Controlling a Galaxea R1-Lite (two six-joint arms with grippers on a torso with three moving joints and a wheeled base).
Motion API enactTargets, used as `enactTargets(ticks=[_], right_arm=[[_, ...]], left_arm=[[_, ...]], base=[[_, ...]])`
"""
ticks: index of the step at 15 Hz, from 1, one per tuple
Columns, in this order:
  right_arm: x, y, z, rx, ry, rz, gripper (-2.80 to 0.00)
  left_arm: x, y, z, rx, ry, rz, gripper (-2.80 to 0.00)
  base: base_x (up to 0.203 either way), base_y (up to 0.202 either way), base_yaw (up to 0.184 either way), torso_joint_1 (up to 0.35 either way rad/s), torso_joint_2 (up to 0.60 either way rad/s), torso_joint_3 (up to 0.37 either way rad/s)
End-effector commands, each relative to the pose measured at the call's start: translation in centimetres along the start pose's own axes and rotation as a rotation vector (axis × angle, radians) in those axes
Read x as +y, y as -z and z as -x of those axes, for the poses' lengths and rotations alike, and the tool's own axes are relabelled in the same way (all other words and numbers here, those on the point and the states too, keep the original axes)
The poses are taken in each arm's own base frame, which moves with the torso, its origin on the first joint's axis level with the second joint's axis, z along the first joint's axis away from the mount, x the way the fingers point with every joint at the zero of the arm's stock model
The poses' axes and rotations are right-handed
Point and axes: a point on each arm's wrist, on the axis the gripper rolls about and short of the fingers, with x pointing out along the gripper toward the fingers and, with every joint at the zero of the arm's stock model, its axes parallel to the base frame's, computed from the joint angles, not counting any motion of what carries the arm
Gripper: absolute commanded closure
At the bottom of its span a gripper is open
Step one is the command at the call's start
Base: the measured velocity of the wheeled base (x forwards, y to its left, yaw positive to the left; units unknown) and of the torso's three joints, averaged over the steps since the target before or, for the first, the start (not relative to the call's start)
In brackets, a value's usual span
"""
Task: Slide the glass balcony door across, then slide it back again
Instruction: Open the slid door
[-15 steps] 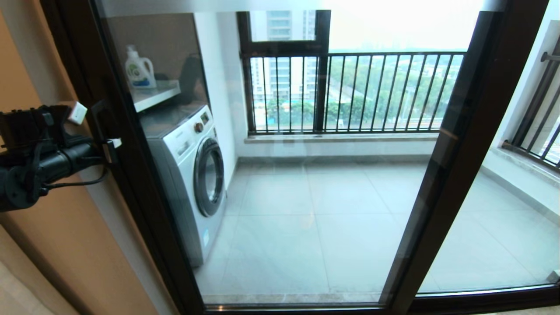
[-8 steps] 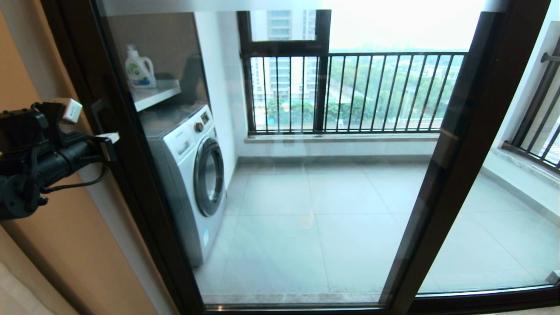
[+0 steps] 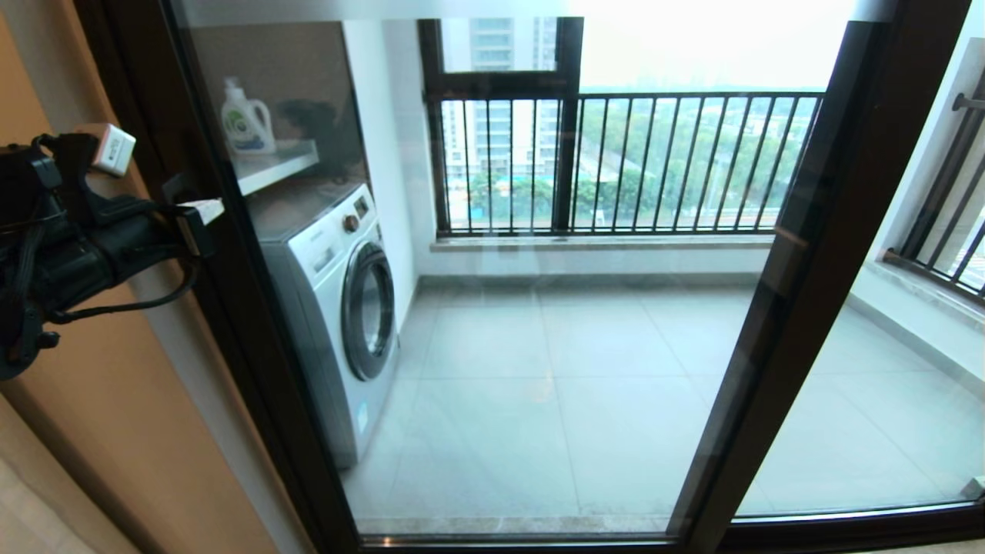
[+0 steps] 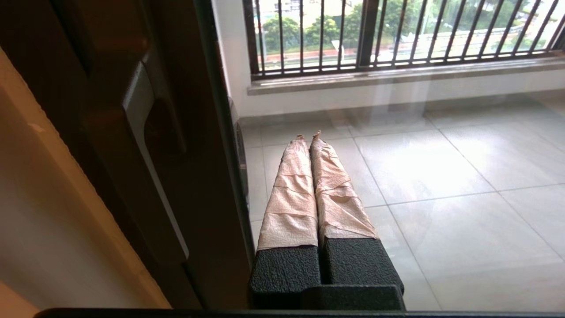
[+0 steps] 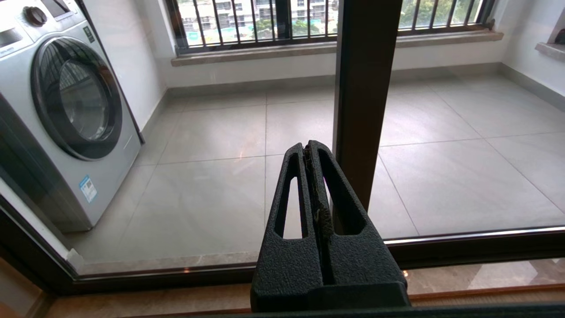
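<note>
The left claw (image 4: 309, 138) has its two tape-wrapped fingers (image 4: 291, 194) pressed together with nothing between them. It is raised at the left of the scene, its tip (image 3: 202, 209) against or just in front of the left stile of the glass balcony door (image 3: 539, 346); whether it touches cannot be told. On that dark stile, just left of the claw, sits the handle plate (image 4: 152, 145) with its recessed grip. Left of the stile is a tan wall (image 3: 115, 431).

The glass balcony door stands closed across the opening: its left stile lies beside the wall, its right stile (image 3: 777, 308) rises on a slant at the right, and its lower rail (image 3: 539, 538) runs along the near edge. Through the glass, on the far side, a white washing machine (image 3: 338, 308) stands at the left on the pale tiled floor (image 3: 577, 400). Above it a shelf (image 3: 277, 165) carries a detergent bottle (image 3: 246, 119). At the far end is a dark-framed window with railing bars (image 3: 616, 161).

The right claw (image 5: 311, 152) is low and near, in front of the right stile (image 5: 362, 97), its black fingers closed on nothing.
</note>
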Motion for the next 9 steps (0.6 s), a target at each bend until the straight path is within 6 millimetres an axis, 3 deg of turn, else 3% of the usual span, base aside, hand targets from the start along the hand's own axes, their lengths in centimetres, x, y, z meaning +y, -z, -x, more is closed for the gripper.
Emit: enactTargets(ticks=[1, 9], right_arm=[[0.0, 0.3, -0.1, 0.013, 0.0, -0.001, 0.0], [0.0, 0.3, -0.1, 0.013, 0.0, -0.001, 0.0]], left_arm=[[0.5, -0.9, 1.8, -0.022, -0.021, -0.002, 0.0], [6.3, -1.7, 4.3, -0.046, -0.118, 0.002, 0.0]], base=[[0.0, 0.0, 0.0, 0.0, 0.0, 0.0], [0.0, 0.0, 0.0, 0.0, 0.0, 0.0]])
